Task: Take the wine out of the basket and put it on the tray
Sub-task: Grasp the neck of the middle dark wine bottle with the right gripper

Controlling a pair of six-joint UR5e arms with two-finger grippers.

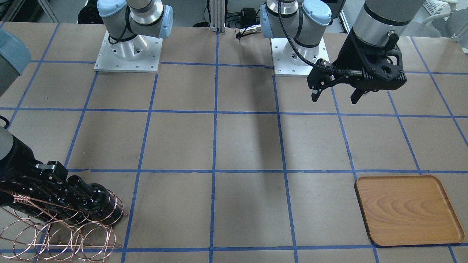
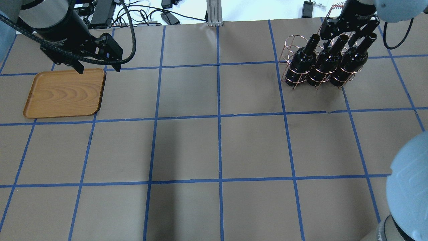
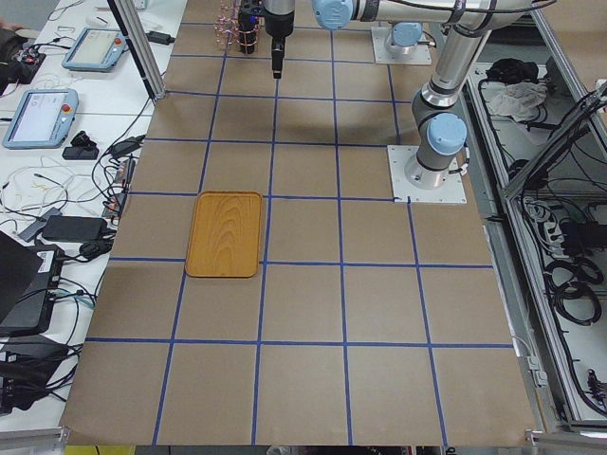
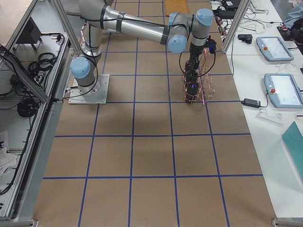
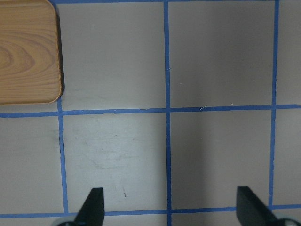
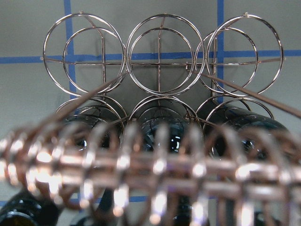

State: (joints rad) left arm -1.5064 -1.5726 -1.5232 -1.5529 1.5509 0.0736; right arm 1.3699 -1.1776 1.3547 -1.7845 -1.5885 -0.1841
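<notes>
Right gripper point(image 2: 340, 37) is hovering over the basket point(image 2: 291, 39), jaws apart astride the middle wine point(image 2: 321, 65); next, it should be closing on the neck; left gripper point(image 1: 334, 100) is hanging open near the tray point(image 2: 63, 93).

Robotics lab: two industrial arms point(image 1: 135, 18) bolted via base plates point(image 1: 150, 58) to a paper-covered counter point(image 2: 187, 150) w/ blue tape grid point(image 1: 215, 146). Left side view: teach pendants point(image 3: 95, 45) upper left, alu. frame post point(image 3: 136, 47), cable bundles point(image 3: 569, 284) at right edge.
</notes>
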